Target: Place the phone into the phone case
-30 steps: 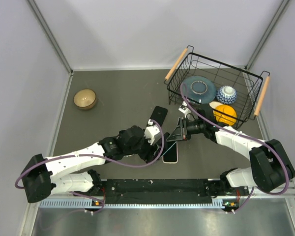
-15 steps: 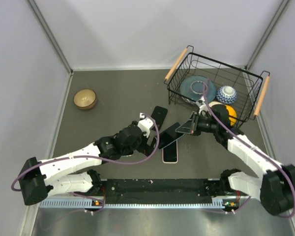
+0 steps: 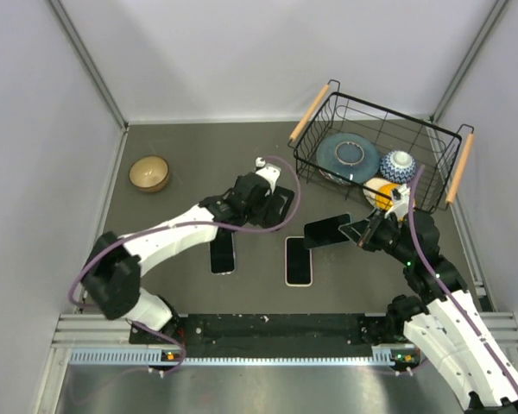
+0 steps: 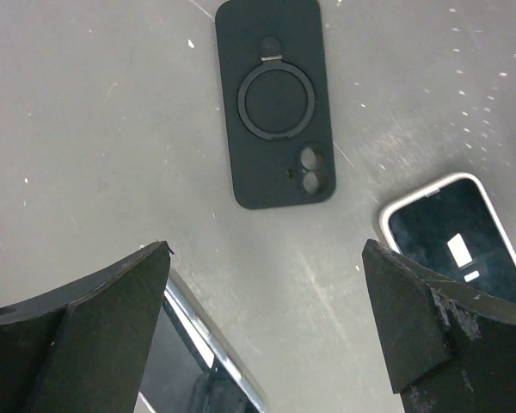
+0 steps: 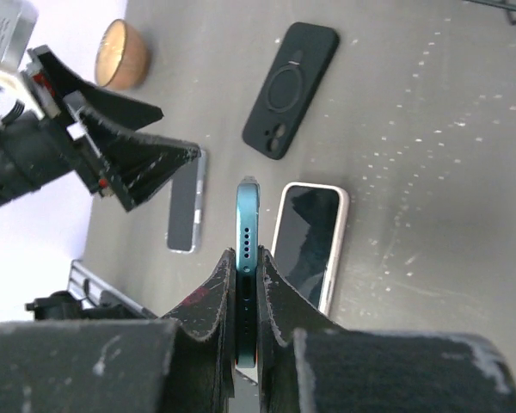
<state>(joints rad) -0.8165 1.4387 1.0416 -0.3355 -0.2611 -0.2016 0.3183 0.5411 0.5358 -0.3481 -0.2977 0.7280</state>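
A teal-edged phone (image 5: pixel 247 219) stands on edge between the fingers of my right gripper (image 5: pixel 248 258), which is shut on it. From above, that phone (image 3: pixel 326 230) hangs over the table right of centre, with the right gripper (image 3: pixel 361 233) to the right of it. The black phone case (image 4: pixel 279 103) lies flat with its ring side up. It also shows in the right wrist view (image 5: pixel 291 90). My left gripper (image 4: pixel 265 249) is open and empty above the table, near the case. From above, the left gripper (image 3: pixel 269 197) covers part of the case (image 3: pixel 285 207).
A silver-edged phone (image 3: pixel 223 252) and a white-edged phone (image 3: pixel 299 260) lie flat near the front. A wire basket (image 3: pixel 395 111) with a plate, a bowl and an orange object stands at the back right. A wooden bowl (image 3: pixel 149 173) sits at the back left.
My left arm swung away from the front phones toward the case, opened fully and uncovered the silver-edged phone. The right gripper pulled back to the right with the teal-edged phone.
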